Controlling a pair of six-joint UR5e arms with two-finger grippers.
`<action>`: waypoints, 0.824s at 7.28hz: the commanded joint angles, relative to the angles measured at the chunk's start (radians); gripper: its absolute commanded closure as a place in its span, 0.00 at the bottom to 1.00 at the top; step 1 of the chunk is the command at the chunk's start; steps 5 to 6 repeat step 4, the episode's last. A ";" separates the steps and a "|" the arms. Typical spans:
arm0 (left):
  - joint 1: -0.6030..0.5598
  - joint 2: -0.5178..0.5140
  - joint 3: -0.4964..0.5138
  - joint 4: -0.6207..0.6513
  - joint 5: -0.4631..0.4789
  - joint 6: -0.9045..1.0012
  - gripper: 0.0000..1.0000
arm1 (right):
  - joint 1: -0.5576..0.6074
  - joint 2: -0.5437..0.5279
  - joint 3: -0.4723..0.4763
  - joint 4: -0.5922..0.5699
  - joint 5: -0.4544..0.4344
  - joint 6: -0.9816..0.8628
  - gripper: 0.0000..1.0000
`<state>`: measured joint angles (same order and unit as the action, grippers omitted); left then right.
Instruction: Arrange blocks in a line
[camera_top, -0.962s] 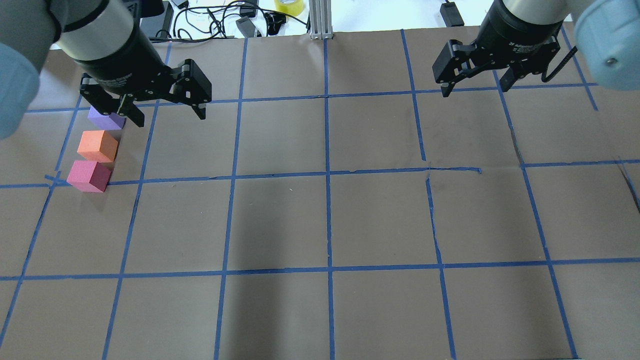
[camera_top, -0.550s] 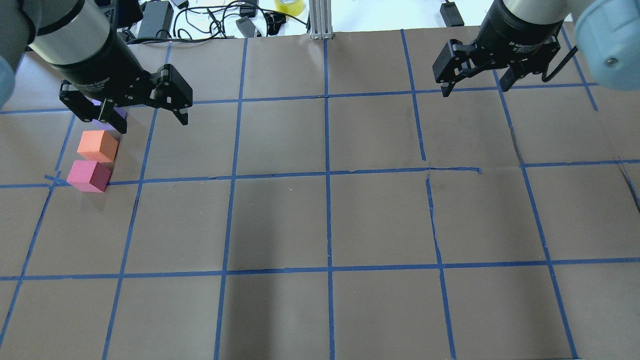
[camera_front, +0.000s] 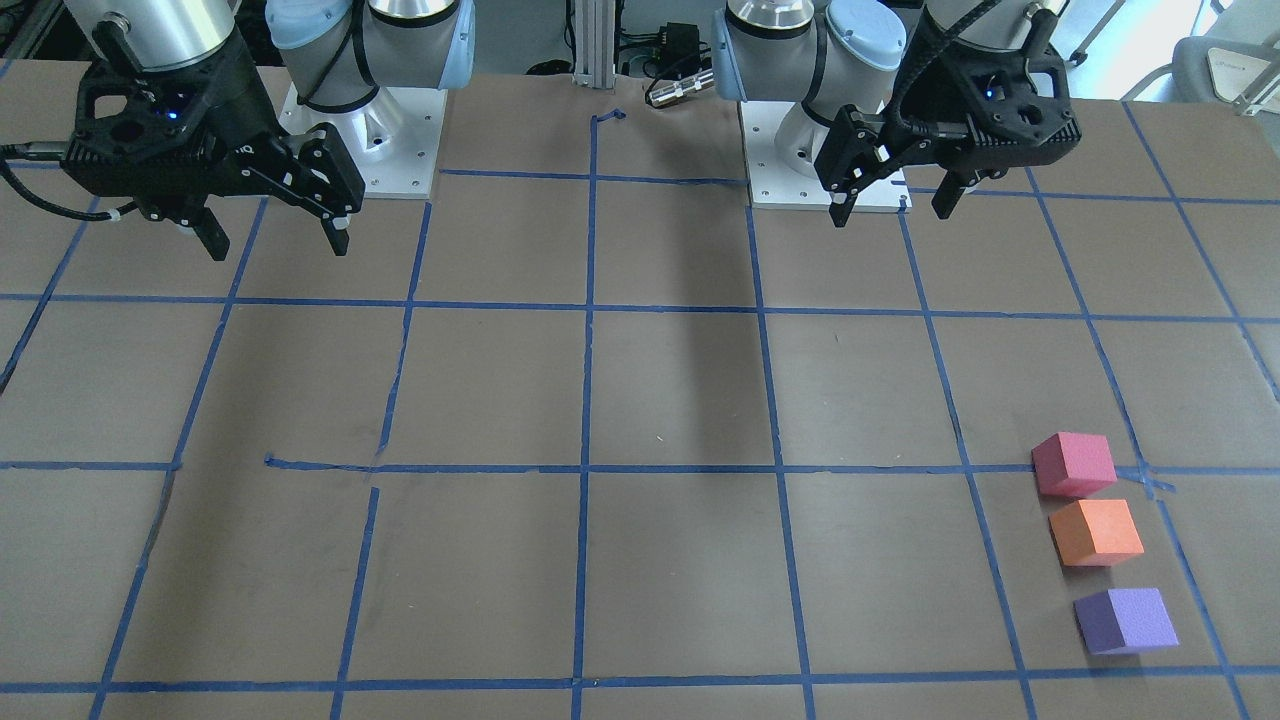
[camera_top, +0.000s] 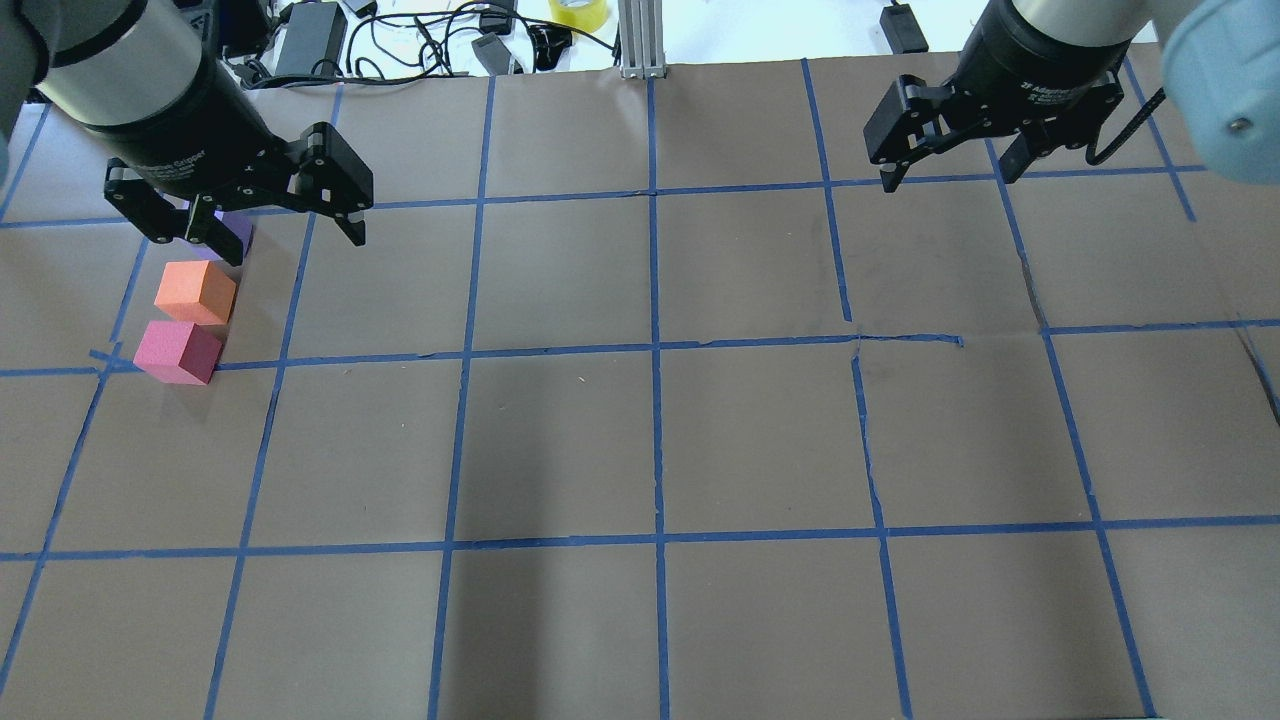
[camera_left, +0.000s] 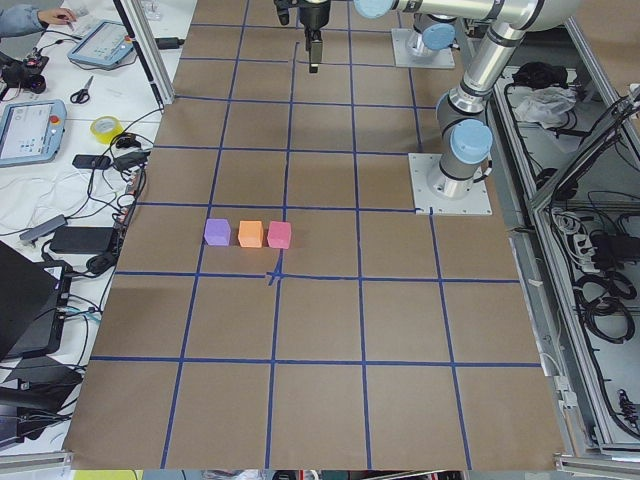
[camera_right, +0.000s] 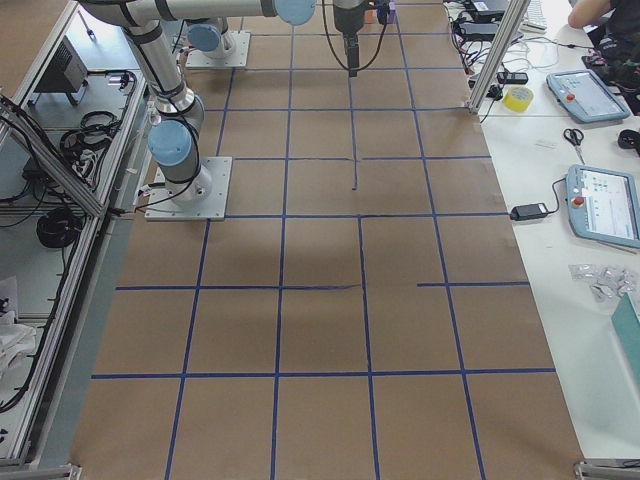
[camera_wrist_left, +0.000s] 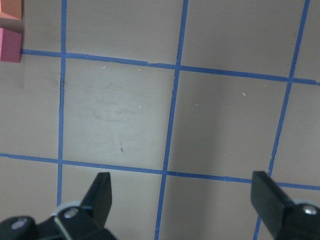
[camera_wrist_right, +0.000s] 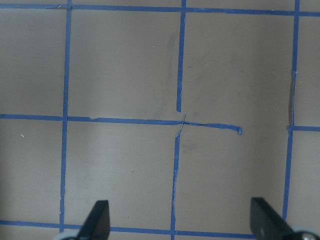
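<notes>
Three foam cubes lie in a short straight row near the table's left side: pinkish-red (camera_front: 1074, 464), orange (camera_front: 1096, 532) and purple (camera_front: 1127, 620). In the overhead view the pinkish-red (camera_top: 177, 351) and orange (camera_top: 194, 292) cubes show, and the purple cube (camera_top: 240, 235) is mostly hidden behind my left gripper. My left gripper (camera_top: 293, 243) is open and empty, raised above the table, apart from the cubes; it also shows in the front-facing view (camera_front: 890, 213). My right gripper (camera_top: 948, 180) is open and empty, raised at the far right.
The brown table cover carries a blue tape grid (camera_top: 655, 350). Cables, power bricks and a yellow tape roll (camera_top: 578, 12) lie beyond the far edge, beside an aluminium post (camera_top: 640, 40). Both arm bases (camera_front: 360, 150) stand on the robot's side.
My left gripper has moved left in the overhead view, still open and empty, and now covers most of the purple cube. The cubes and the right gripper have not moved.
</notes>
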<state>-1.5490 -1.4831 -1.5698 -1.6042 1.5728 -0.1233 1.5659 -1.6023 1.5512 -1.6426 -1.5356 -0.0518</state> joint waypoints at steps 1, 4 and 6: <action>-0.003 -0.003 -0.006 -0.002 -0.005 -0.001 0.00 | 0.000 -0.001 0.000 0.003 0.000 0.000 0.00; 0.007 -0.029 -0.001 0.013 -0.010 0.010 0.00 | -0.001 0.004 0.003 0.003 -0.006 -0.010 0.00; 0.007 -0.029 -0.001 0.013 -0.010 0.010 0.00 | -0.001 0.004 0.003 0.003 -0.006 -0.010 0.00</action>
